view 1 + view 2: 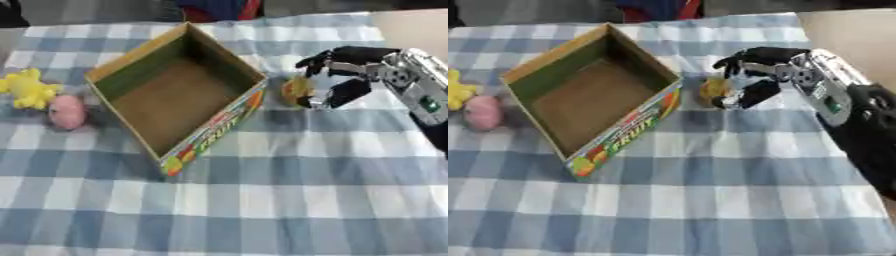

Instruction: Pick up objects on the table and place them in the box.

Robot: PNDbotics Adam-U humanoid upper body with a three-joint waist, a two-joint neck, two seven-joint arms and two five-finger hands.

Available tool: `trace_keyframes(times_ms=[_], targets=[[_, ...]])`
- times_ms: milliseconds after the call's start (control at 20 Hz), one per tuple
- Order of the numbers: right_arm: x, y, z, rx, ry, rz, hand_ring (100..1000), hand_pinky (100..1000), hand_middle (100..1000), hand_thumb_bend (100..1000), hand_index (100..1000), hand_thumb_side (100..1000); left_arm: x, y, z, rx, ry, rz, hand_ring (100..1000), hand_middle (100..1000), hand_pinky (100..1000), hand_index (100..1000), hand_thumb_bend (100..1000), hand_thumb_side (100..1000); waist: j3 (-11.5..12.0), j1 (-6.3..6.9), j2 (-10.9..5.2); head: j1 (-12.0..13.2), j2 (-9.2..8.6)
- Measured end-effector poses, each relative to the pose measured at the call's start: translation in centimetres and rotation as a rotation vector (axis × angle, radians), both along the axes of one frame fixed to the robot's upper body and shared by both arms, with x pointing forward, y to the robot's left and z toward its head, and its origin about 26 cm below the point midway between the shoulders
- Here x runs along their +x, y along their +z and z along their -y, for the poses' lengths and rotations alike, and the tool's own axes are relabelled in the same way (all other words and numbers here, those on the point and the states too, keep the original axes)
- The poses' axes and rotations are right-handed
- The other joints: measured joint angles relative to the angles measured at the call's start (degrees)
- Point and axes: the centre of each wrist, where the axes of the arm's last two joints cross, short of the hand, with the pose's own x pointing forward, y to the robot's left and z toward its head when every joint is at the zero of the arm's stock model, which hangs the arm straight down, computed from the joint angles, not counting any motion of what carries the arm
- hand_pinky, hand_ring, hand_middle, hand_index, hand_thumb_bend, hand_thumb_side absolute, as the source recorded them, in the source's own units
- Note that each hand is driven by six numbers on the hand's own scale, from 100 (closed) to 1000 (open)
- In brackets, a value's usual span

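Observation:
An open cardboard box [227, 117] with a colourful fruit print on its side stands on the checked cloth, and nothing lies inside it. Just right of the box sits a small yellow-orange object [297, 89]. My right hand [346, 75] comes in from the right, its fingers curved above and around that object and its thumb below it, spread and not closed on it. Left of the box lie a yellow toy [28, 88] and a pink rounded toy [66, 111], touching each other. My left hand is not seen.
A blue and white checked cloth [289, 190] covers the table. At the far right beyond the cloth shows a bare beige surface [411, 30]. Dark and red shapes [219, 9] sit past the far edge.

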Motion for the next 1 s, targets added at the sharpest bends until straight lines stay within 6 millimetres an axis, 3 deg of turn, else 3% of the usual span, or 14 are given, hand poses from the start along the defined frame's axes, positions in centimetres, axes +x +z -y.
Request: trace_keyframes(times_ms=[300, 550, 650, 850, 1000], targets=[[0.28, -0.38, 0.03, -0.014, -0.004, -0.004, 795, 687, 622, 305, 906, 742, 0.00, 0.00, 0.01, 0.001, -0.001, -0.001, 563, 517, 412, 794, 365, 717, 0.05, -0.03, 0.04, -0.07, -0.25], [0.58, -0.52, -0.12, -0.009, -0.014, -0.005, 745, 649, 496, 209, 792, 670, 0.01, -0.08, 0.07, -0.002, -0.003, -0.001, 563, 516, 412, 793, 363, 715, 0.25, -0.06, 0.04, -0.12, -0.52], [0.63, -0.60, -0.27, 0.001, -0.015, 0.001, 719, 632, 472, 105, 763, 570, 0.01, -0.13, 0.11, -0.004, -0.004, -0.002, 563, 515, 412, 792, 363, 714, 0.26, -0.10, 0.04, -0.12, -0.54], [0.64, -0.59, -0.34, 0.029, -0.025, 0.026, 670, 599, 439, 100, 720, 288, 0.02, -0.12, 0.12, -0.003, -0.006, -0.003, 563, 514, 412, 791, 361, 712, 0.26, -0.23, 0.04, -0.12, -0.74], [0.66, -0.53, -0.47, 0.052, -0.031, 0.059, 623, 568, 391, 100, 655, 244, 0.07, -0.06, 0.14, -0.003, -0.007, -0.002, 562, 513, 412, 791, 359, 708, 0.30, -0.35, 0.04, -0.21, -0.94]])
